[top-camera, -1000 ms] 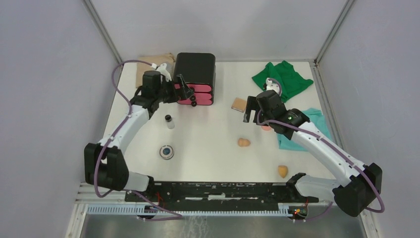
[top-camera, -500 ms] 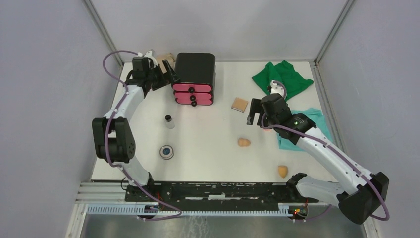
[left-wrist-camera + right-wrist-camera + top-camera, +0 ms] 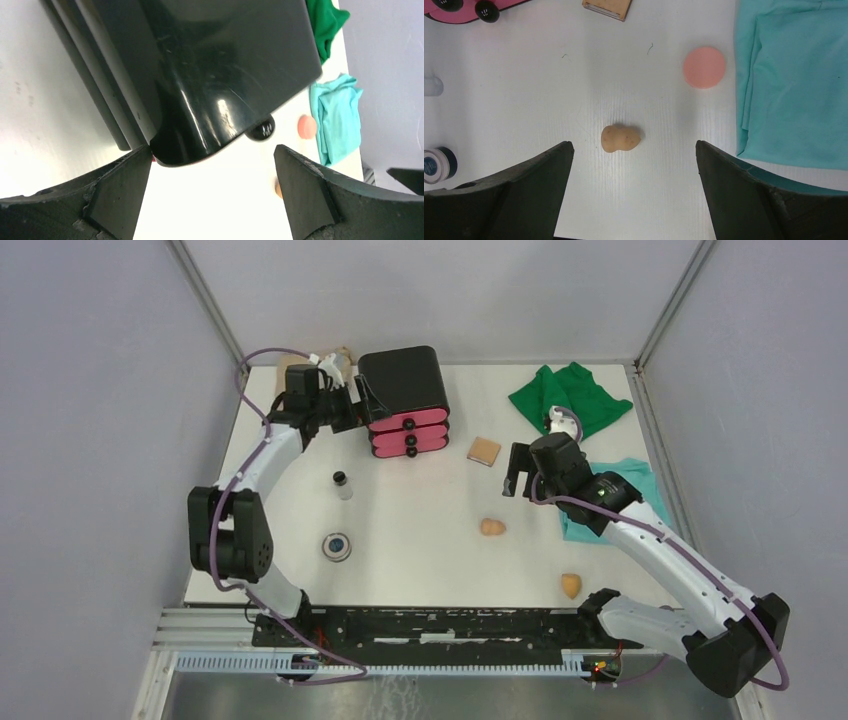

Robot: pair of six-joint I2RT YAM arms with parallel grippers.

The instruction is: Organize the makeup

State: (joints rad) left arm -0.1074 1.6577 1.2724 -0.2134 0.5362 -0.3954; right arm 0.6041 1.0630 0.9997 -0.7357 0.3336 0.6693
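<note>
Top external view: black box (image 3: 403,383) at the desk's (image 3: 420,560) back edge, left of centre, my left jaws wide open about its lower corner; teal cloth (image 3: 794,75) at the right edge, pink piece (image 3: 704,67) just beside it. My right jaws, wide open, empty, face one sponge (image 3: 491,527) mid-desk; another sponge (image 3: 570,586) near the front edge; tan pad (image 3: 484,451) beside the box; compact (image 3: 336,546), jar (image 3: 342,484) leftward.

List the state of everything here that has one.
Black plastic box with pink drawers: drawers shut.
Left end effector: open, close to the box.
Right end effector: open, holding nothing.
Tiny black-capped jar: upright.
Green cloth: crumpled.
Teal cloth: folded.
</note>
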